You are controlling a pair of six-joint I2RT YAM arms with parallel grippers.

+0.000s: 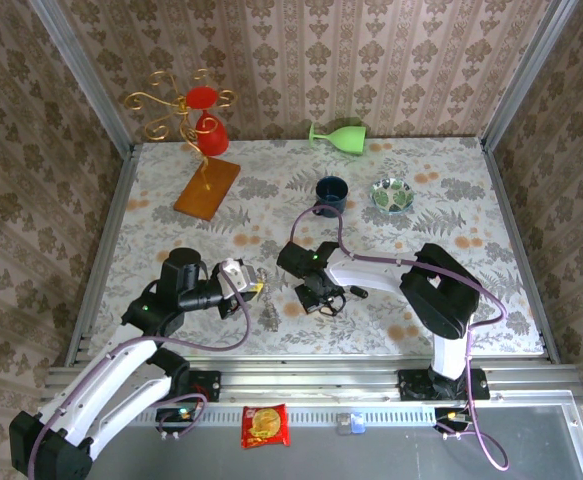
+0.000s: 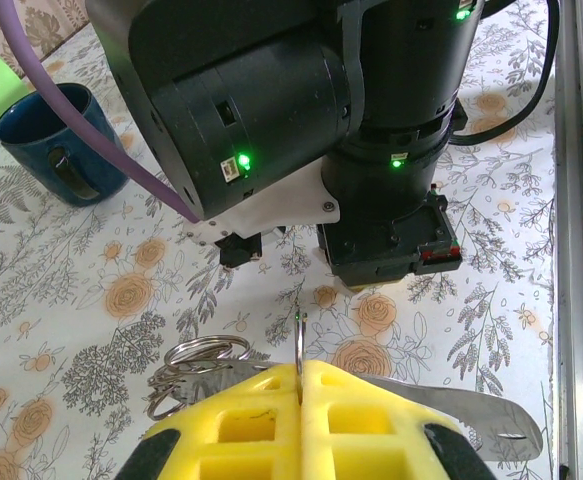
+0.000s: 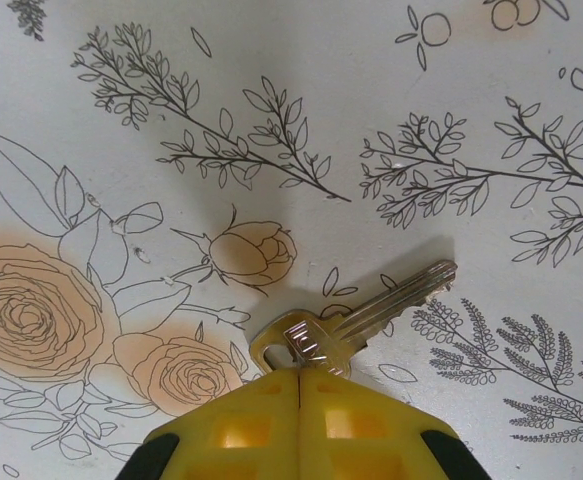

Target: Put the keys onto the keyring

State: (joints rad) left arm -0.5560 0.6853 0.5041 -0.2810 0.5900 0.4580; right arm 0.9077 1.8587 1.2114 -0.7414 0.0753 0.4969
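Floral cloth over the table (image 1: 491, 200), patterned wallpaper on three sides. The blue mug (image 1: 331, 193), a green goblet (image 1: 339, 135) lying on its side and the gold wire stand (image 1: 176, 110) sit well back from the work, which is near the front edge. Left gripper (image 2: 301, 400): yellow pads closed on the thin wire of the keyring (image 2: 299, 335), which I see edge-on, rising straight out of the seam between the pads. Small split rings (image 2: 203, 352) and a flat silver piece (image 2: 471, 410) show to either side just behind the pads; I cannot tell how they are attached. My reading is that the wire is pinched upright and turned toward the other arm so it acts as a fixed target instead of sliding on the cloth. Right gripper (image 3: 298, 395): pads closed on the head of a brass-coloured key (image 3: 371, 310), blade pointing forward and right over the cloth with its shadow just beside it. Whether the tip touches the cloth I cannot tell. From above, the two grippers are near each other but apart. Holding by the head gives firm control of the key's angle, but the pads cover much of the head, so I expect presenting its hole to the wire to be the awkward part. No key from this gripper is on the wire yet.
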